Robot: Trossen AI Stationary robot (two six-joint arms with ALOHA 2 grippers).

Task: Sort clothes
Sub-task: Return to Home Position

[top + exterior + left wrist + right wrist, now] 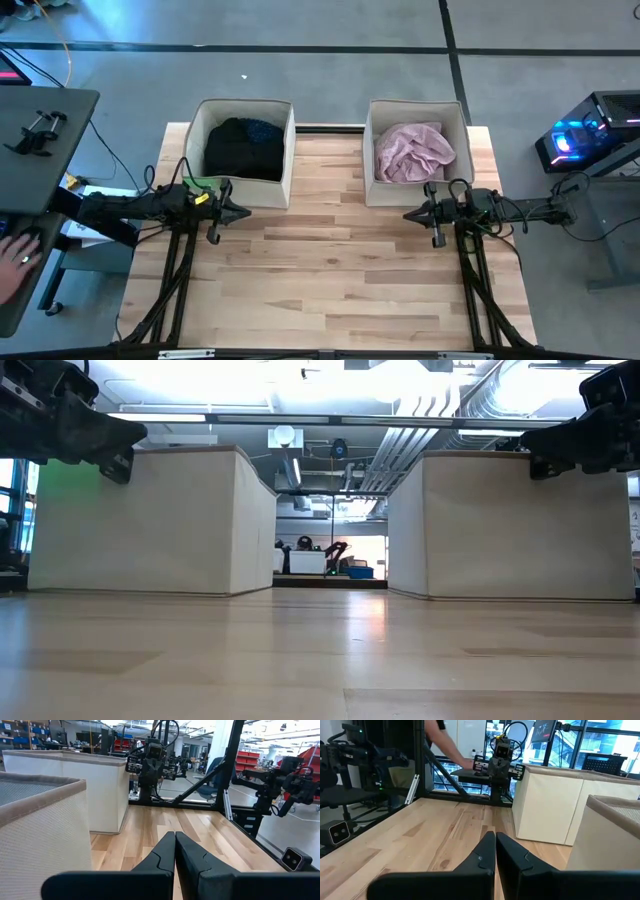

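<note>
Two beige fabric boxes stand at the table's far side. The left box (243, 150) holds a black garment (243, 146) with a bit of blue. The right box (415, 150) holds a pale pink shirt (413, 151), crumpled. My left gripper (247, 212) is shut and empty, level above the table in front of the left box, pointing right. My right gripper (407, 215) is shut and empty in front of the right box, pointing left. In the wrist views the shut fingers of each, left (175, 851) and right (495, 851), meet over bare wood.
A bare stretch of wooden table (330, 280) lies between and in front of the arms. A person's hand (18, 250) rests at a desk off the table's left. A computer with blue lights (580, 140) stands off the right.
</note>
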